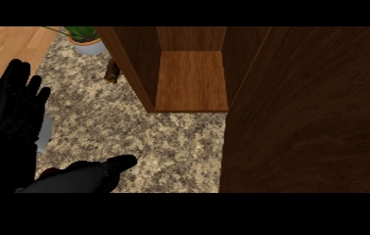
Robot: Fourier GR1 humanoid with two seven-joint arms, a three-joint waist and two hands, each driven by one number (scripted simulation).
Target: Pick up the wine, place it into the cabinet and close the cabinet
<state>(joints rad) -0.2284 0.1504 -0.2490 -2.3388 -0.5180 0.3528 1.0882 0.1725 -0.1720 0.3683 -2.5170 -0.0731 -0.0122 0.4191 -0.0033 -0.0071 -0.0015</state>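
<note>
My dark right hand (pixel 76 179) with a grey sheen shows at the lower left edge, a black finger pointing up and right towards the cabinet. It grips the wine bottle, whose dark red top barely shows behind it. The wooden cabinet (pixel 192 80) stands open on the speckled counter, and its inner shelf is bare. Its door (pixel 303 121) swings out towards me and fills the right side. My left hand (pixel 18 106) rests at the left edge, fingers straight up, just left of the bottle.
A potted plant (pixel 85 39) stands at the back left. A small brown object (pixel 112 71) stands beside the cabinet's left wall. A pale blue-grey strip (pixel 45 131) shows behind my left hand. Speckled counter (pixel 166 146) lies between the bottle and the cabinet.
</note>
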